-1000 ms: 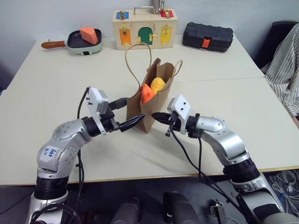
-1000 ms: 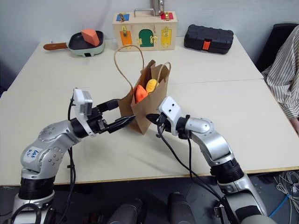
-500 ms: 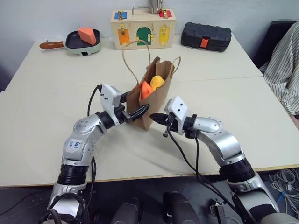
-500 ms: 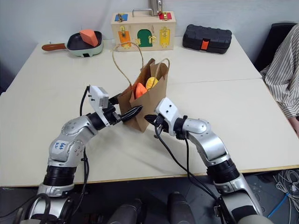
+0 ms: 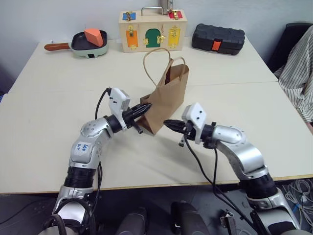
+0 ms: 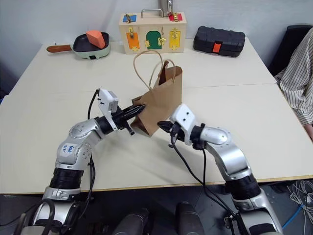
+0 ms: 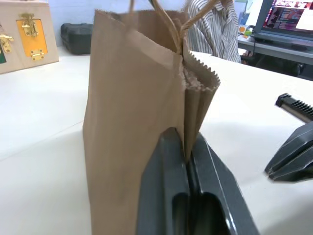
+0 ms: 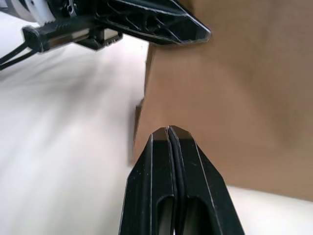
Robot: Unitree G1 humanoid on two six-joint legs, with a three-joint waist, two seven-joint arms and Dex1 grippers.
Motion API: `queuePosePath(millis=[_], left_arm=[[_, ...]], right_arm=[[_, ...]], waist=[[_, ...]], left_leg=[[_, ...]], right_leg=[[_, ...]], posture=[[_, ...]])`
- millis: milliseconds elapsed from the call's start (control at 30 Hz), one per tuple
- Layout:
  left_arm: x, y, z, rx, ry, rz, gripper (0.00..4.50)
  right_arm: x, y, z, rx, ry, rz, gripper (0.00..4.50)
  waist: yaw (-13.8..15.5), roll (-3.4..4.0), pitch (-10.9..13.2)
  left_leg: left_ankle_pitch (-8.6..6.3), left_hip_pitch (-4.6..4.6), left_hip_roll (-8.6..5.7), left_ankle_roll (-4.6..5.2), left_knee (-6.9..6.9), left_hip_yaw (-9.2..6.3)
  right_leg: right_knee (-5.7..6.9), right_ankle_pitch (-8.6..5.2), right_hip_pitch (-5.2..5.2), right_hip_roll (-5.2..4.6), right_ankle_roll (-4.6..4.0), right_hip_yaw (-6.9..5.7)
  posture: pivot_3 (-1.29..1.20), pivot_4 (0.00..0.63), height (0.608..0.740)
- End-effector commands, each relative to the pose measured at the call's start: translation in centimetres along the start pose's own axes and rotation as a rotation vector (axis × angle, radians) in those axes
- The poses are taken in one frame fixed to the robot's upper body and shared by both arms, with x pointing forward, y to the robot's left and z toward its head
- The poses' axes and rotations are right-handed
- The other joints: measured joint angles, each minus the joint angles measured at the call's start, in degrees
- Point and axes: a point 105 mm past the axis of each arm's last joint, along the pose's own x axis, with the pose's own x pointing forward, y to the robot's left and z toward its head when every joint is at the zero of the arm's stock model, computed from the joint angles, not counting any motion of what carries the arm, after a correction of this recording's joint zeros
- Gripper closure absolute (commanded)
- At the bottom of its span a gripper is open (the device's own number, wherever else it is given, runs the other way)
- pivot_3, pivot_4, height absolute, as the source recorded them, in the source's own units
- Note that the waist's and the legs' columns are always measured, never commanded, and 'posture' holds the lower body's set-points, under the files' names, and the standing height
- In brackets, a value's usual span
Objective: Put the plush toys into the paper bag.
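1. Head view: at the far edge of my bench stand a pan holding an orange wedge, a wooden latch box and a black case. A person's striped sleeve shows at my right. The bag stands mid-bench between my arms and tilts, its mouth leaning away toward my right, its two cord handles up. Its mouth is pressed narrow, so I cannot see the toys inside. My left pincer reaches forward and to the right and is clamped on the bag's left side edge. My right pincer points to the left, closed on nothing, its tip just beside the bag's lower side; I cannot tell whether it touches.

2. Left wrist view: my left pincer's fingers are pressed together on the bag's folded side edge, with paper between them. The right pincer's black tip is near, above the bench. A monitor stands behind.

3. Right wrist view: my right pincer's fingers are closed flat against each other, holding nothing, just short of the brown bag wall. The left pincer is on the bag's edge beyond.
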Motion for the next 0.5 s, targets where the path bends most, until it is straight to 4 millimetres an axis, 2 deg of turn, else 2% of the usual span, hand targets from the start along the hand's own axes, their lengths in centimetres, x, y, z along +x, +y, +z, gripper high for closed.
queuePosePath(millis=[33, 100, 200, 333, 433, 467, 500], left_arm=[[-0.4, -1.3, 3.2, 0.019, -0.084, -0.213, 4.49], [-0.8, -2.3, 4.2, 0.007, -0.085, -0.36, 4.5], [-1.5, -3.7, 4.4, 0.035, -0.013, -0.589, 4.5], [-0.4, -3.3, 3.7, 0.094, 0.051, -0.703, 4.5], [1.3, -3.4, 2.6, 0.115, 0.069, -0.766, 4.5], [1.8, -3.4, 1.9, 0.119, 0.088, -0.781, 4.5], [2.2, -3.2, 1.1, 0.135, 0.107, -0.781, 4.5]], right_arm=[[-4.5, -0.6, 3.4, -0.051, -0.076, -0.045, 4.32], [-7.2, -0.1, 4.5, -0.036, -0.077, -0.033, 3.91], [-11.5, 2.2, 6.6, -0.022, -0.055, 0.05, 2.92], [-15.8, 4.7, 7.9, 0.039, 0.033, 0.09, 1.51], [-17.8, 5.7, 8.0, 0.079, 0.094, 0.049, 0.39], [-18.2, 5.7, 7.9, 0.082, 0.108, 0.018, 0.13], [-18.5, 5.7, 7.7, 0.083, 0.121, -0.009, 0.06]], waist=[[0.3, 0.0, 0.0], [0.5, -0.01, 0.0], [1.1, -0.01, 0.0], [1.6, -0.06, 0.0], [2.6, -0.18, 0.1], [2.8, -0.21, 0.1], [2.9, -0.22, 0.1]], left_leg=[[0.0, -0.02, 0.01, 0.0, 0.0, -0.02], [0.0, -0.05, 0.02, 0.0, 0.0, -0.02], [-0.01, -0.01, 0.05, 0.01, -0.04, -0.02], [-0.01, 0.06, 0.04, 0.03, -0.03, -0.02], [-0.02, 0.05, 0.02, 0.07, 0.04, 0.02], [-0.03, 0.05, 0.02, 0.09, 0.04, 0.03], [-0.04, 0.05, 0.0, 0.11, 0.05, 0.06]], right_leg=[[-0.01, 0.0, -0.01, 0.0, 0.0, -0.01], [-0.03, 0.0, -0.01, 0.0, 0.0, -0.01], [-0.07, 0.0, 0.04, 0.02, 0.0, -0.01], [-0.08, 0.0, 0.16, 0.01, 0.0, -0.01], [-0.08, 0.02, 0.2, 0.01, 0.03, 0.0], [-0.07, 0.03, 0.21, 0.01, 0.04, 0.01], [-0.08, 0.04, 0.2, 0.01, 0.06, 0.03]], posture=[[0.0, 0.15, 0.74], [0.0, 0.15, 0.74], [0.0, 0.15, 0.74], [0.0, 0.15, 0.74], [0.0, 0.15, 0.74], [0.0, 0.15, 0.74], [0.0, 0.15, 0.74]])
